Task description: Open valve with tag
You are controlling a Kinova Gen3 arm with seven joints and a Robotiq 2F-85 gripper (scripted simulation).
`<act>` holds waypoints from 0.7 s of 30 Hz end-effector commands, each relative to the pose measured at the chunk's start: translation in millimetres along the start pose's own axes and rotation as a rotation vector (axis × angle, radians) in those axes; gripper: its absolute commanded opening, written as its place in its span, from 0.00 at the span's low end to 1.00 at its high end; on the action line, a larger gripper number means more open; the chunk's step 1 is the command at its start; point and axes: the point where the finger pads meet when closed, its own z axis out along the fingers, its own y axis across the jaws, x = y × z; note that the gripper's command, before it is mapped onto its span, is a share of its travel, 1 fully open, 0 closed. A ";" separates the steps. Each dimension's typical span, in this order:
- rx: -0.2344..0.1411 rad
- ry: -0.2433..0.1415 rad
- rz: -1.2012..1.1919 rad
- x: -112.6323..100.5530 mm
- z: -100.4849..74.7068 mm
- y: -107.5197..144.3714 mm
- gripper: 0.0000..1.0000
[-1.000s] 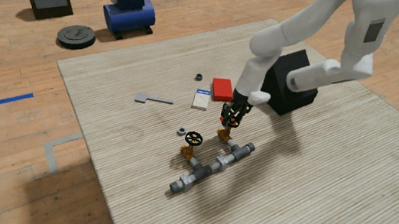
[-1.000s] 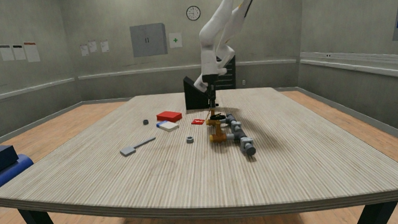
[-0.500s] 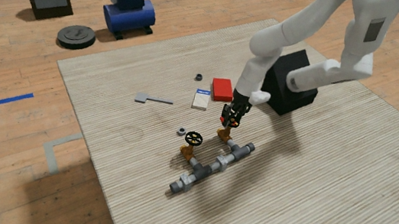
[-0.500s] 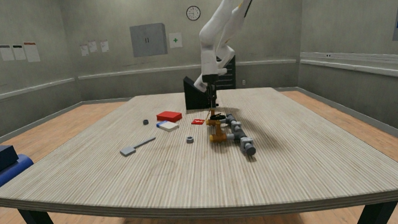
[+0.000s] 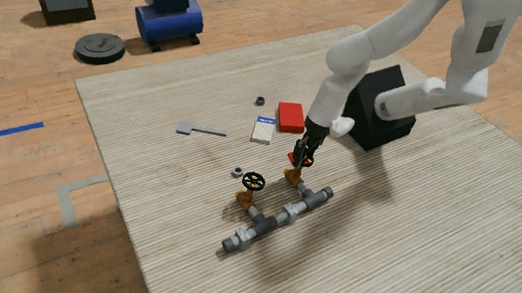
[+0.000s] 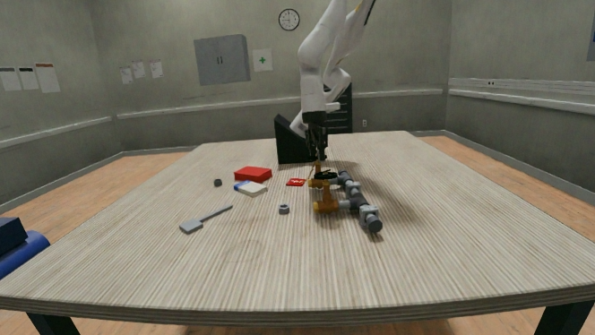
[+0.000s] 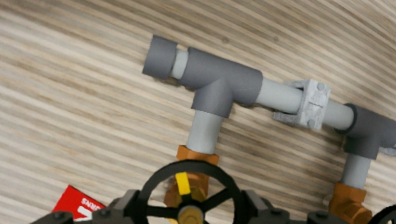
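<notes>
A grey pipe [image 5: 286,211] [image 6: 356,197] [image 7: 220,80] lies on the table and carries two brass valves. The far valve's black handwheel [image 7: 190,195] has a yellow mark, and a red tag [image 5: 292,157] [image 6: 294,182] [image 7: 77,204] lies beside it. My gripper [image 5: 303,158] [image 6: 319,157] [image 7: 190,206] points straight down over this handwheel. Its fingers stand partly open on either side of the rim. The near valve's handwheel [image 5: 253,183] [image 6: 326,175] stands free, and its brass body [image 7: 350,202] shows in the wrist view.
A red box [image 5: 291,116] [image 6: 253,173], a white and blue box [image 5: 264,130] [image 6: 251,188], a grey paddle tool [image 5: 196,129] [image 6: 202,220], a nut [image 5: 238,171] [image 6: 283,209] and a dark ring [image 5: 260,101] [image 6: 218,182] lie left of the valves. The arm's black base block [image 5: 379,123] [image 6: 288,148] stands behind them.
</notes>
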 end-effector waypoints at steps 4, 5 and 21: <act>-0.005 -0.002 -0.196 -0.4 -0.2 0.3 0.67; -0.005 -0.002 -0.227 -0.4 -0.2 0.3 0.67; -0.004 -0.004 -0.754 -0.4 -0.2 0.3 0.67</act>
